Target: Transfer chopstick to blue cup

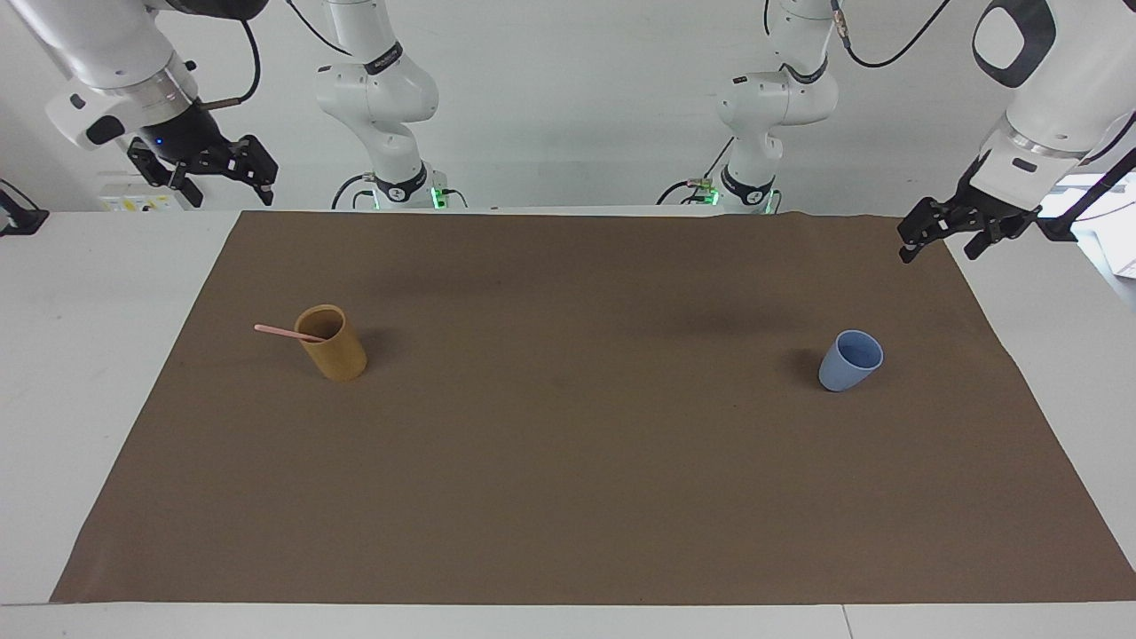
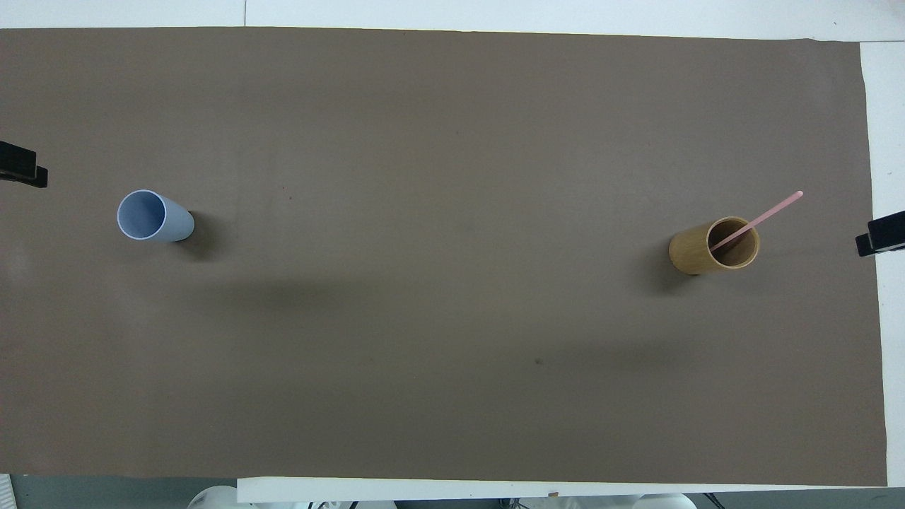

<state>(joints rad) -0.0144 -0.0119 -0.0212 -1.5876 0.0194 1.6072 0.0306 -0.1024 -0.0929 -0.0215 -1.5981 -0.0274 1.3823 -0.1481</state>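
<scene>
A single pale-pink chopstick point(image 2: 756, 220) stands slanted in the tan cup point(image 1: 331, 343) at the right arm's end of the worktop point(image 1: 568, 532), its free end leaning out over the rim toward that end. The blue cup point(image 1: 850, 360) stands empty at the left arm's end, well apart. The right gripper point(image 1: 202, 169) hangs raised over the worktop's edge at its own end, jaws parted, and looks the nearer to the stick; the chopstick lies below it, toward the middle. The left gripper point(image 1: 950, 232) waits raised by the blue cup's end, jaws parted. No readable writing shows on either cup
</scene>
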